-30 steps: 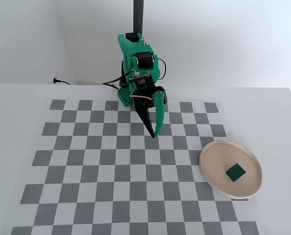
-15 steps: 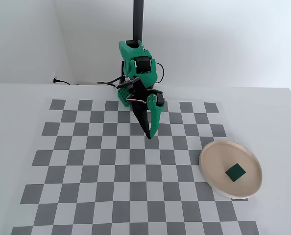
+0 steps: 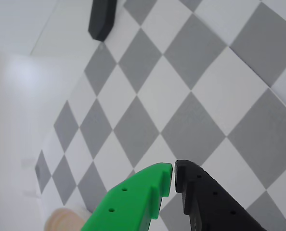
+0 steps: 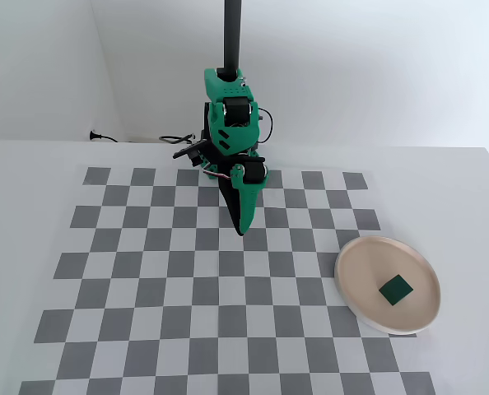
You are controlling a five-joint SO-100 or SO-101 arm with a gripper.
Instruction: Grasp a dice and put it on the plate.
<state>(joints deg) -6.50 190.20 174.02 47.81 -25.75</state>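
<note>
The dark green dice (image 4: 395, 290) lies flat inside the round beige plate (image 4: 356, 276) at the right of the checkered mat in the fixed view. My gripper (image 4: 242, 229) hangs over the middle of the mat, well to the left of the plate and far from the dice. In the wrist view the gripper (image 3: 174, 174) has a green finger and a black finger with tips almost touching, and nothing between them. A blurred beige edge of the plate (image 3: 66, 219) shows at the bottom left of the wrist view. The dice is out of the wrist view.
The grey and white checkered mat (image 4: 170, 288) covers the white table. The arm's base and a black pole (image 4: 231, 33) stand at the back edge, with cables (image 4: 174, 140) beside them. A black post foot (image 3: 102, 19) shows at the top of the wrist view.
</note>
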